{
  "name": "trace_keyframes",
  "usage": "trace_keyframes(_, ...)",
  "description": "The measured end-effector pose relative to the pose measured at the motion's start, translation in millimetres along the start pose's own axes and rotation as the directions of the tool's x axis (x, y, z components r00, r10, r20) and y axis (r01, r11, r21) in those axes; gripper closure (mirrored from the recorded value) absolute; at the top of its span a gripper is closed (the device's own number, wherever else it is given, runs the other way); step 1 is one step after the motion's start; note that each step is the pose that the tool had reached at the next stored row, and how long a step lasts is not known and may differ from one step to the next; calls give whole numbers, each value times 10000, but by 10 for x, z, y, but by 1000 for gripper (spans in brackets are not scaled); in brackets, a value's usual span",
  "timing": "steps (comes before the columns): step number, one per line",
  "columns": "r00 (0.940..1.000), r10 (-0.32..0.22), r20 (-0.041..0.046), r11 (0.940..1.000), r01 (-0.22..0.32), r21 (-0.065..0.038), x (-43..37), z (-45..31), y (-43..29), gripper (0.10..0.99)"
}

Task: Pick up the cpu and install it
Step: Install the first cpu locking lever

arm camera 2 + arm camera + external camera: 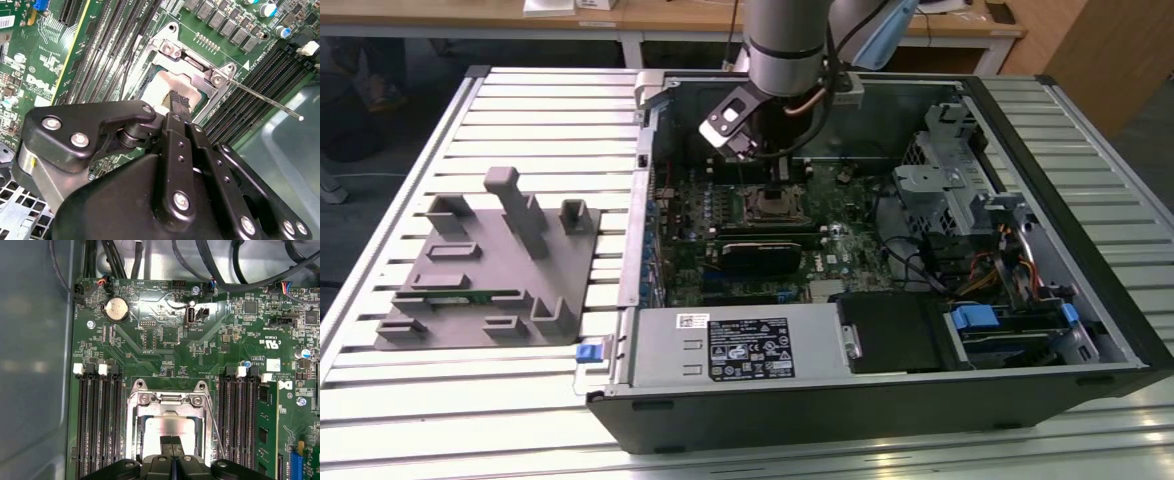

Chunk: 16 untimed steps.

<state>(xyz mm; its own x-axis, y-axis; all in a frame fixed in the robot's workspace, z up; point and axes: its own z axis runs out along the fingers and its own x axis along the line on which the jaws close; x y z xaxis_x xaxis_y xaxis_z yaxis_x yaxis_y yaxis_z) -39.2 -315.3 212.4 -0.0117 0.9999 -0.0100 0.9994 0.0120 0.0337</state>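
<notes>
The arm [787,45] comes straight down from above with its wrist vertical. The hand [781,193] points downward, its two black fingers [180,107] pressed together.

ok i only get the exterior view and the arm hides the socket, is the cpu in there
observer: yes, the small square cpu with the pale silver top lies flat inside the silver metal socket frame.
operator: and where's the tool exactly
observer: the black tool has its tips down over the cpu's top, at the middle of one edge. I can't tell whether they touch it or are just above it.
operator: open or shut
observer: shut, the two fingertips sit side by side with no gap showing.
</notes>
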Motion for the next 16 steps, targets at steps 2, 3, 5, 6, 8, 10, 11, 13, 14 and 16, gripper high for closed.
trace_keyframes(2,10000,0,-1,10000,0,0,0,-13,1,980)
trace_keyframes(3,10000,0,-1,10000,0,-1,0,-20,1,980)
trace_keyframes(5,10000,0,-1,10000,0,-1,0,-43,2,980)
trace_keyframes(6,10000,0,-1,10000,0,-1,0,-58,2,980)
trace_keyframes(8,10000,-1,-1,10000,1,0,0,-66,3,980)
trace_keyframes(10,10000,0,-1,10000,0,-1,0,-72,3,980)
trace_keyframes(11,10000,0,0,10000,0,1,-1,-79,3,980)
trace_keyframes(13,10000,0,0,10000,0,0,-1,-97,3,980)
trace_keyframes(14,10000,0,0,10000,0,0,-1,-108,4,980)
trace_keyframes(16,10000,0,-1,10000,0,-1,-1,-138,5,980)
